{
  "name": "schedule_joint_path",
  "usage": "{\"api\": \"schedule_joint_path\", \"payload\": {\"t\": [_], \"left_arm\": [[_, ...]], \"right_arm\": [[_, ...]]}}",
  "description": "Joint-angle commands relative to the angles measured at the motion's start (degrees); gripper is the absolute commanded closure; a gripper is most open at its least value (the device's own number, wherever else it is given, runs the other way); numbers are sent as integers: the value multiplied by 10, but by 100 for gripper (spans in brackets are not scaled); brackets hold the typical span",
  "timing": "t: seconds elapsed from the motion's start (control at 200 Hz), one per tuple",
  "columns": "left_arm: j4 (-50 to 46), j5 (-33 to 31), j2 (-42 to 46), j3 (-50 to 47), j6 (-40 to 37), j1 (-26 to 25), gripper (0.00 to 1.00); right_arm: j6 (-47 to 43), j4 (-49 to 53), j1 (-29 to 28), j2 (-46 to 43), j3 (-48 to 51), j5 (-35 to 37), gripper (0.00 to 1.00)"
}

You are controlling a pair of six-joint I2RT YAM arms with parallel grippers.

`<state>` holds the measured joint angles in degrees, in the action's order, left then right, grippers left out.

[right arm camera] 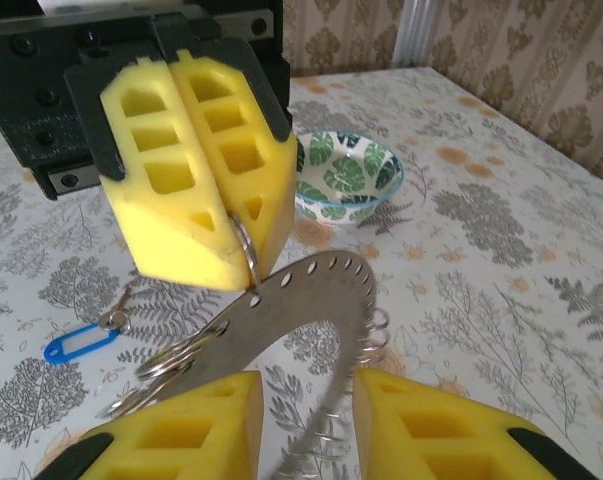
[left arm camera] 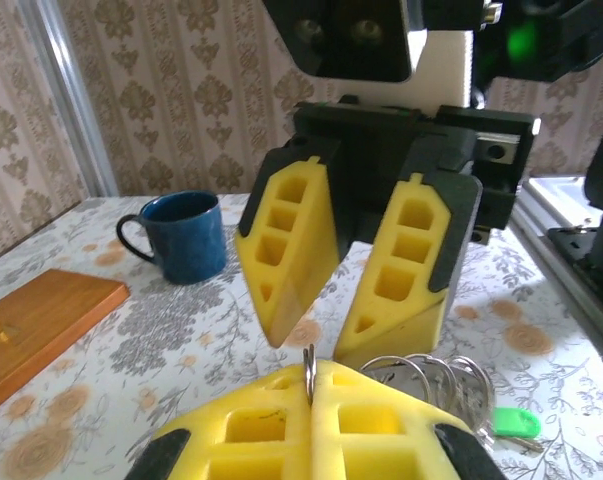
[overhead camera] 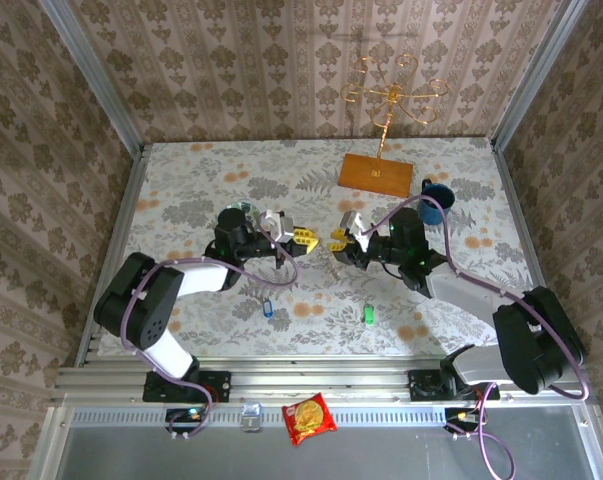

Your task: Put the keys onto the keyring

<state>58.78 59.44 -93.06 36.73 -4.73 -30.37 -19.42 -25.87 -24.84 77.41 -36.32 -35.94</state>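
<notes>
Keyring (right arm camera: 311,300): over the tabletop's middle, between my two claws.
Left claw (right arm camera: 243,262): closed tight, pinching one of its thin wire loops.
Right claw (right arm camera: 306,392): fingers apart, above its flat band.
Keys: blue key (overhead camera: 268,308) and green key (overhead camera: 368,315) lie toward the near edge.

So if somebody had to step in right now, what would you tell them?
Left gripper: shut on a small loop of the keyring, holding it.
Right gripper: jaws open, with the keyring's flat band below them, not gripped.
Blue key and green key: lying loose on the table, nearer the arm bases.
Done: keyring in hand.
Left: pick up both keys and thread them on.
</notes>
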Motion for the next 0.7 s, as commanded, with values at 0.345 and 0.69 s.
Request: {"api": "schedule_joint_path", "payload": {"t": [0.345, 0.69], "left_arm": [[69, 45, -26, 6, 32, -7, 100], [62, 45, -37, 0, -10, -10, 100]], "right_arm": [[-2, -63, -27, 1, 38, -9, 73], [-11, -12, -3, -38, 51, -27, 71]]}}
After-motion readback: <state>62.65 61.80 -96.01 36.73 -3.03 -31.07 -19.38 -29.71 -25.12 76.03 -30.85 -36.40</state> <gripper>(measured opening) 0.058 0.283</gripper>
